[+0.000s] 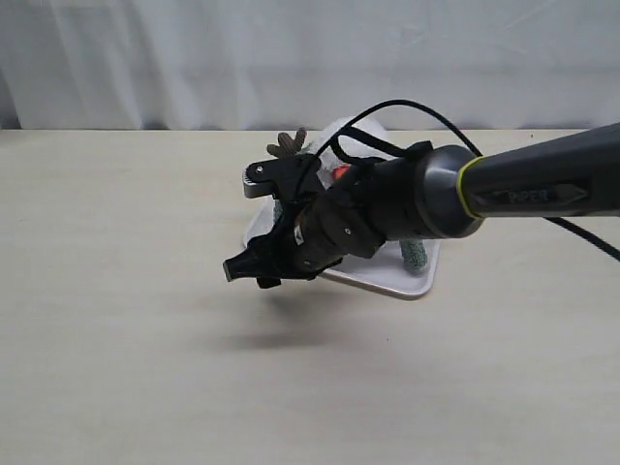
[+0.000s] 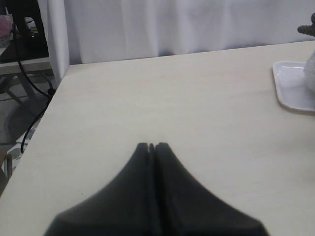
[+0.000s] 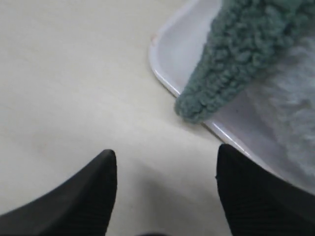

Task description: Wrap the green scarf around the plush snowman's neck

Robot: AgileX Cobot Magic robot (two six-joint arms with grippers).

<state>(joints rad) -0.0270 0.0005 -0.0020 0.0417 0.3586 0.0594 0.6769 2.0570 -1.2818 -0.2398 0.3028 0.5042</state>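
Observation:
The plush snowman (image 1: pixel 346 132) stands on a white tray (image 1: pixel 418 282) and is mostly hidden behind my right arm; its orange nose (image 1: pixel 339 172) and a brown twig arm (image 1: pixel 289 143) show. One end of the green scarf (image 1: pixel 415 256) lies at the tray's right side. In the right wrist view another scarf (image 3: pixel 224 73) end rests over the tray rim (image 3: pixel 165 73) beside white plush (image 3: pixel 290 113). My right gripper (image 1: pixel 248 225) (image 3: pixel 165 160) is open and empty, just left of the tray. My left gripper (image 2: pixel 151 146) is shut over bare table, far from the tray (image 2: pixel 290 88).
A white curtain (image 1: pixel 194 58) hangs behind the light wooden table (image 1: pixel 116 320). The table's left edge (image 2: pixel 47 113) shows in the left wrist view, with cables and floor beyond. A black cable (image 1: pixel 417 108) loops above my right arm.

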